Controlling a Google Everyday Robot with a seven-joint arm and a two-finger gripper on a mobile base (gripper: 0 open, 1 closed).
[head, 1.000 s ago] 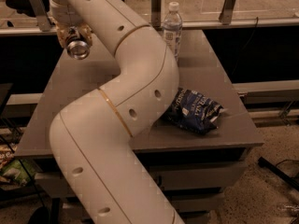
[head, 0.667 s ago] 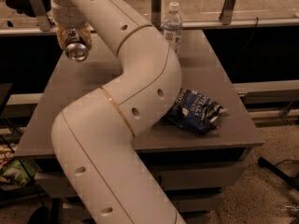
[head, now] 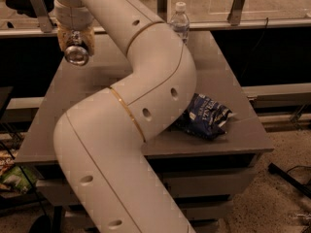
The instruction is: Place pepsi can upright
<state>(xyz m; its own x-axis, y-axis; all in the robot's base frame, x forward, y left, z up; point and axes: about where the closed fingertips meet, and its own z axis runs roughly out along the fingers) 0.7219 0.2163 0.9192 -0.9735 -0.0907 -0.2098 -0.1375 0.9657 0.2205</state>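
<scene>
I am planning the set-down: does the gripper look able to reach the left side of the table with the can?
Probably yes. The gripper, fingers shut on the can, hangs above the table's far left edge, and I see nothing under it; bottle and bag are further right.

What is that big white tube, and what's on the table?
The white jointed tube is a robot's arm. The single picture looks down past it onto a grey table. At the arm's end, upper left, is its gripper, a two-finger clamp, shut on a can near the table's back left corner. The can's shiny end faces us, so it is on its side. On the table: a clear bottle standing at the back, and a blue bag lying at the right, beside the arm.
</scene>
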